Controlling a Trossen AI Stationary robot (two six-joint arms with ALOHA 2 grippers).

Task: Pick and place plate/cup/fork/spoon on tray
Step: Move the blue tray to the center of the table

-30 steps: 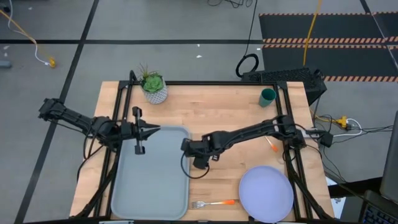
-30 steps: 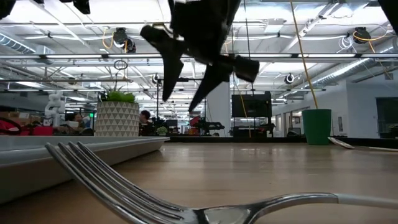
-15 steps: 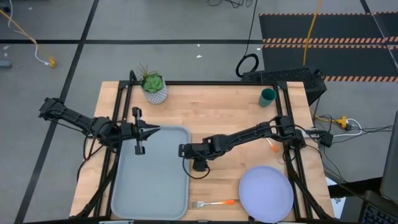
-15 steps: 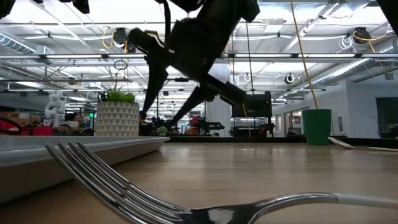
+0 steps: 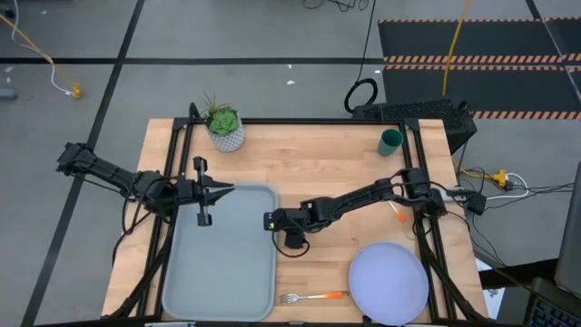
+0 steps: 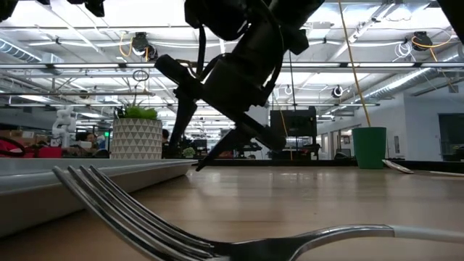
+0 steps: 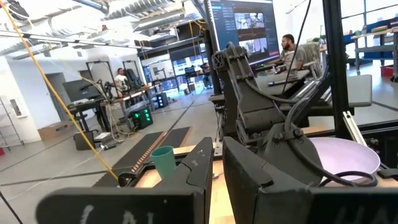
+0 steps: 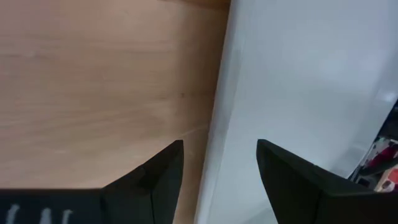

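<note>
Orange-handled fork [image 5: 311, 297] lies nearest on the wooden surface [image 5: 318, 163], plate [image 5: 388, 283] beside it; neither loaded. Tray [image 5: 222, 254] holds nothing. Right gripper [image 5: 270, 221], fingers spread and holding nothing, straddles the tray's rim. Left gripper [image 5: 227, 190], slightly parted, waits over the tray's far edge. Spoon [image 5: 397, 212] farther back, cup [image 5: 390, 141] at the far corner. All four placements remain.

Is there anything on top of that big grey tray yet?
Nothing rests on the tray. The left tool hangs over its far edge, and the right tool, fingers apart, straddles its right rim. The plate, fork and cup sit on the table.
</note>
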